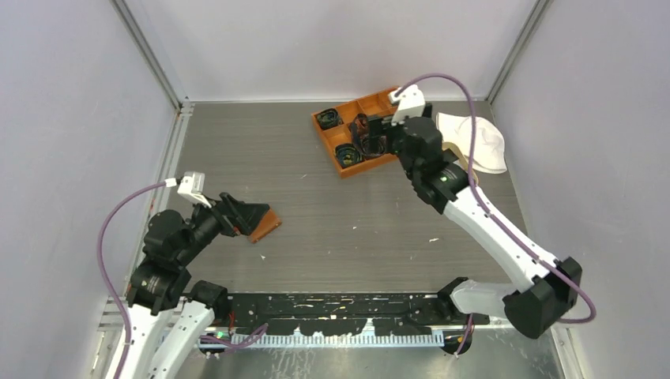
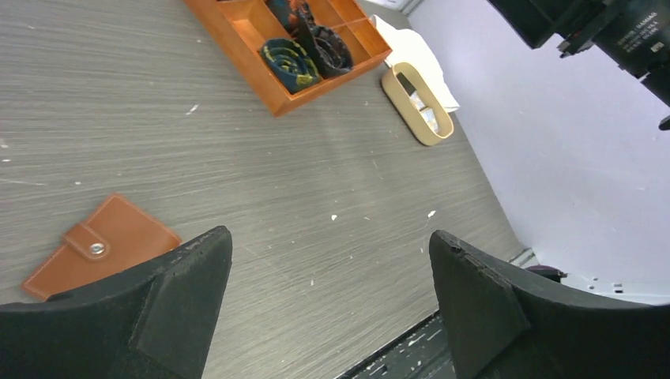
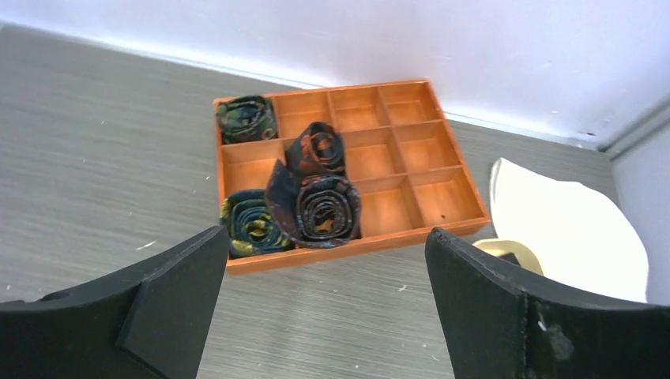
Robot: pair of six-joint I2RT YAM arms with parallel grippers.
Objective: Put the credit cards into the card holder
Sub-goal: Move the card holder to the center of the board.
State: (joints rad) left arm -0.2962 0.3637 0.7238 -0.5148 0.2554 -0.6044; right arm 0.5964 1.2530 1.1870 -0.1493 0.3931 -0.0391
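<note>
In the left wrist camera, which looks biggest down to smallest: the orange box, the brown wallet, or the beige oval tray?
1. orange box, though partly cut off at the top.
2. brown wallet; it lies nearest the camera.
3. beige oval tray; it sits farther off, so wallet versus tray is unsure in real life.

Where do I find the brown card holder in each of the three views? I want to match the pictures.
Top external: card holder left of centre, partly hidden under the left gripper.
Left wrist: card holder at the lower left, closed, snap button facing up.
Right wrist: not in this picture.
Shared landmark: the orange compartment box, also at the top of the left wrist view and mid-frame in the right wrist view.
</note>
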